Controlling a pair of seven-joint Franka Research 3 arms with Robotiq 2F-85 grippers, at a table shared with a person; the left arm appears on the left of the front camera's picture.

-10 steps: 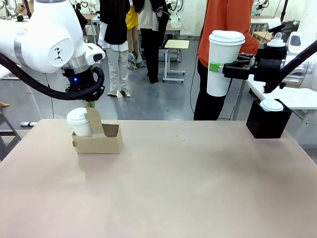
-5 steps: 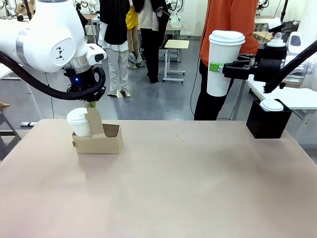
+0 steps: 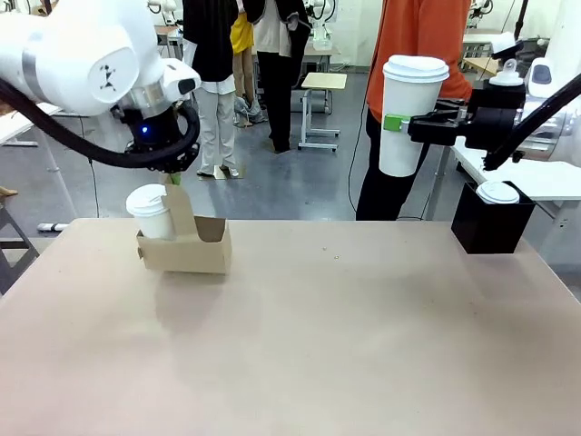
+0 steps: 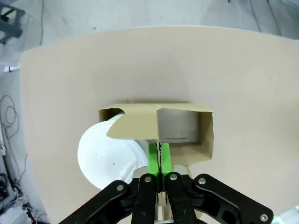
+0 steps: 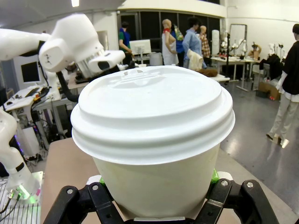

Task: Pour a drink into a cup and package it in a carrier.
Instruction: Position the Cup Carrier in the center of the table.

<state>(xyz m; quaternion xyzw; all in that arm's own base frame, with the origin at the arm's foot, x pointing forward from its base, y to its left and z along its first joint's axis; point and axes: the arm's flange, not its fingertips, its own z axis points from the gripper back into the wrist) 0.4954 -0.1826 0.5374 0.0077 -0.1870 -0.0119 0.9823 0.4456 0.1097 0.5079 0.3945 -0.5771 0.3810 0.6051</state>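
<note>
While aloft, carrier point(image 3: 186, 257) inside table point(image 3: 363, 345) edges.

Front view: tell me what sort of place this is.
Probably a robotics lab, not a café: the right gripper holds the cup at a plain table, with a stool on open grey floor and a monitor behind.

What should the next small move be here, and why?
Probably carry the carrier toward table centre: the left end effector is shut on its handle, one slot is empty, and the right end effector holds the lidded cup high at the far right.
</note>
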